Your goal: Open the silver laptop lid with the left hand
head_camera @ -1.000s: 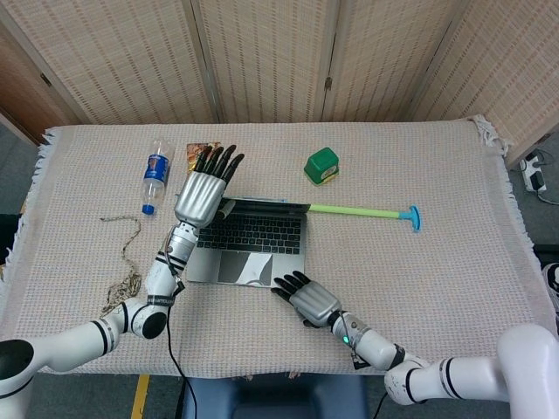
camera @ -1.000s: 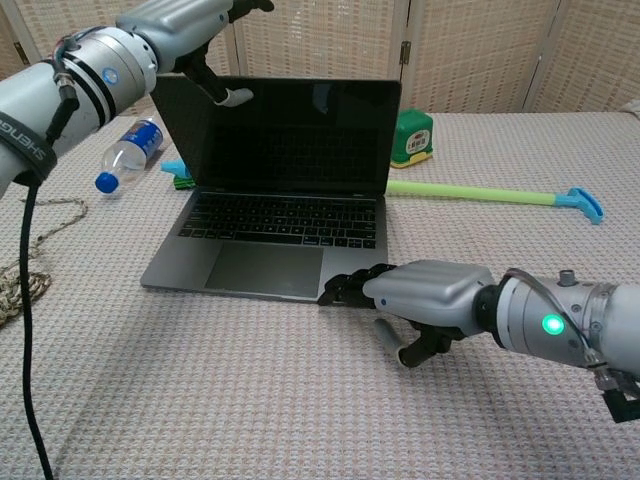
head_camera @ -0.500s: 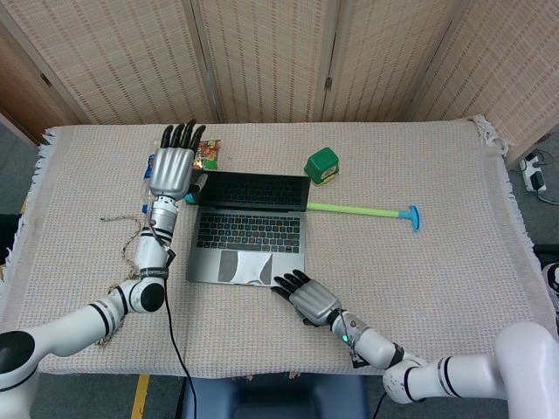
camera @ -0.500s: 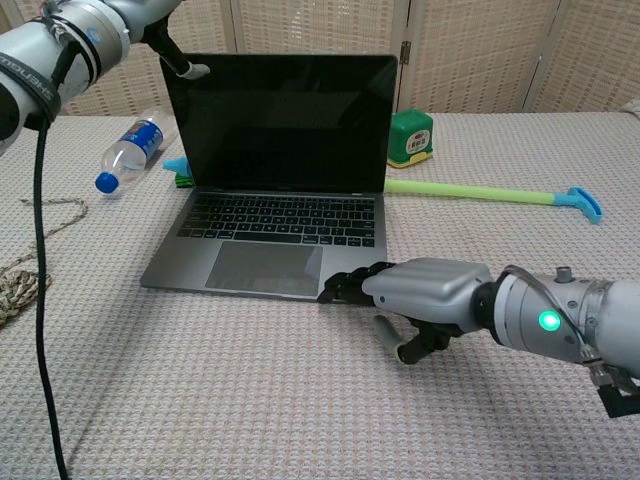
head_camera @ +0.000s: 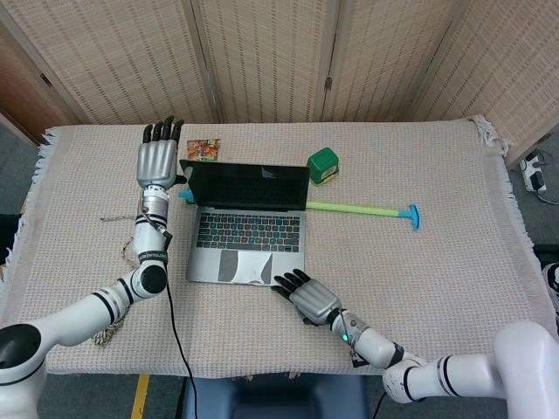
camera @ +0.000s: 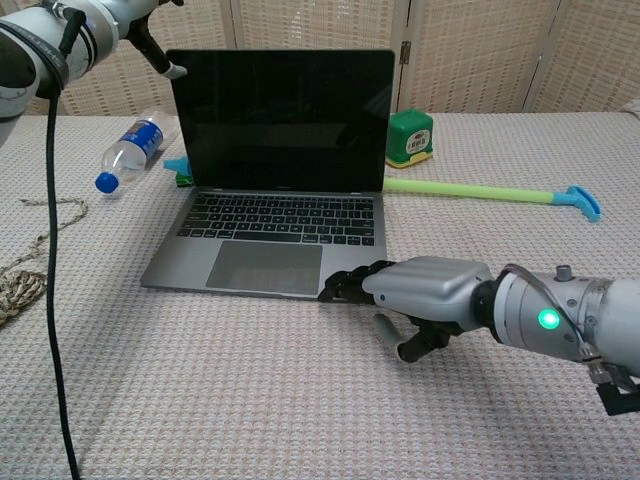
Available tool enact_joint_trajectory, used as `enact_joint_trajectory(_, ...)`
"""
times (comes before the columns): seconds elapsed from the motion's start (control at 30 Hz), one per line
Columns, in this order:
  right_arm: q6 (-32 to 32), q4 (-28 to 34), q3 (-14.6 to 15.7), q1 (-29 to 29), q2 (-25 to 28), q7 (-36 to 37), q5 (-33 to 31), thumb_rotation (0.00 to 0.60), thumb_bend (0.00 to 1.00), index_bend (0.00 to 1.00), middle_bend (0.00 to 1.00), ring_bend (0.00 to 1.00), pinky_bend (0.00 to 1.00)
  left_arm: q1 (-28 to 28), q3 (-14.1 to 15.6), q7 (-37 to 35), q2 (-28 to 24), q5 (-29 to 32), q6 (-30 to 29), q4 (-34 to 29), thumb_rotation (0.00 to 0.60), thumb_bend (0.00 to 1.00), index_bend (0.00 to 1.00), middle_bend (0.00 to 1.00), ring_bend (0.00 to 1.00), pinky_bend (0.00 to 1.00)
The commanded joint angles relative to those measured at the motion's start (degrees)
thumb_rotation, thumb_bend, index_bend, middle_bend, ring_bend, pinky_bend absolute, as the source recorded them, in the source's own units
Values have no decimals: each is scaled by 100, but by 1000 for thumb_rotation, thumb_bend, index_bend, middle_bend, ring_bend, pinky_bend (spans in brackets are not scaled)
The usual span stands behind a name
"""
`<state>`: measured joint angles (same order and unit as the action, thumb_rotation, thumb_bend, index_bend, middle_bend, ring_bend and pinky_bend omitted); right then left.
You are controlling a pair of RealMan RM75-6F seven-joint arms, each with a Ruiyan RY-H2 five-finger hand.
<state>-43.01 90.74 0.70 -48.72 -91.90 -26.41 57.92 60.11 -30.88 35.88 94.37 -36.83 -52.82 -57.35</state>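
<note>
The silver laptop (head_camera: 247,234) (camera: 265,235) lies mid-table with its lid (camera: 285,115) standing nearly upright and the dark screen facing me. My left hand (head_camera: 157,160) (camera: 112,14) is raised at the lid's upper left corner, fingers stretched out and apart. Its thumb (camera: 166,64) is right at that corner, and I cannot tell whether it touches. My right hand (head_camera: 307,298) (camera: 425,289) lies flat on the cloth. Its dark fingertips (camera: 343,287) rest against the front right edge of the laptop base, holding nothing.
A water bottle (camera: 130,150) and a small blue item (camera: 177,168) lie left of the laptop. A green tub (head_camera: 322,166) and a green rod with a blue end (head_camera: 362,210) sit right of it. A snack packet (head_camera: 203,149) lies behind, and rope (camera: 20,290) at the far left.
The lid has tilted further back. My left hand has moved back and to the left with the lid's corner. The right hand has stayed put.
</note>
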Motion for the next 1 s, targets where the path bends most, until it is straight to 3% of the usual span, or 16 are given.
enact_joint_trajectory(0.03,-57,79,3,32,48,59,84,600,916,0,0,95,0,-61,58,-139,-100,-35,-20,-200,600,337,0,2,0,0)
enact_joint_trajectory(0.27,-487,661,10,303,551,489,757,600,916,0,0,94,0,-569,308,-680,-662,-405,-235,-1387,600,337,0,2,0,0)
enact_joint_trajectory(0.57,-1407,1477,239,889,1620,817,1687,600,915,0,0,90,0,-1408,767,-1143,-1390,-1156,-1159,-2866,600,339,0,2,0,0)
enact_joint_trajectory(0.7,-2011,1594,427,1307,2127,974,2142,600,915,0,2,84,0,-1943,1138,-1494,-1673,-1728,-1658,-3390,600,342,3,26,0,0)
enact_joint_trajectory(0.9,-2965,1395,724,2105,2747,1499,2598,600,910,0,10,67,0,-2887,2020,-2198,-2133,-2880,-2303,-3903,600,346,58,63,0,0)
enact_joint_trajectory(1.0,-3404,1244,813,2470,2906,1704,2752,600,775,0,10,74,0,-3275,2410,-2324,-2293,-3264,-2581,-4019,600,346,71,68,0,0)
